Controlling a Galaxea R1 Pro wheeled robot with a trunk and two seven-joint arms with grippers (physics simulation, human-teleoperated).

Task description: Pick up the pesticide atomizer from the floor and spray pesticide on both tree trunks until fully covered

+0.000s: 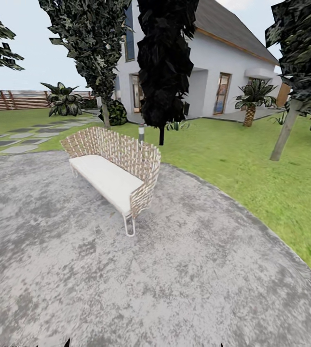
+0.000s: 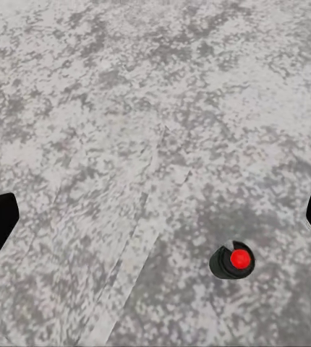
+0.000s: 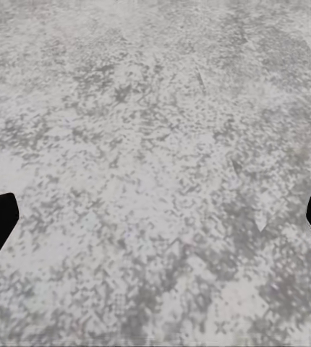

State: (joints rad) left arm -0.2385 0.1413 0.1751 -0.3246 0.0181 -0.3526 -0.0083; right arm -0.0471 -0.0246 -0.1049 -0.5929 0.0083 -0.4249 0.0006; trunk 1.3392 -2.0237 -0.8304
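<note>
The garden [image 1: 251, 159] spreads as flat green lawn around the floor [image 1: 184, 284], a broad curved apron of rough, mottled grey concrete carrying a woven wicker bench [image 1: 114, 171] with a pale cushion. A pale, smooth tree trunk [image 1: 284, 131] leans on the grass. Both claws hang spread over the paving, left claw [image 2: 155, 217], right claw [image 3: 155, 217], empty. The pesticide atomizer [image 2: 232, 262], small, dark, red-capped, stands upright beneath the left claw; probably light, rigid and tippy, best pinched round its body.

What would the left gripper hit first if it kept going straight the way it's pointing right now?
Most likely the grey floor. The left gripper looks down at bare paving with its jaws apart. The dark pesticide atomizer with its red top stands off to one side of that line, so it would probably be missed, though depth is unclear.
</note>
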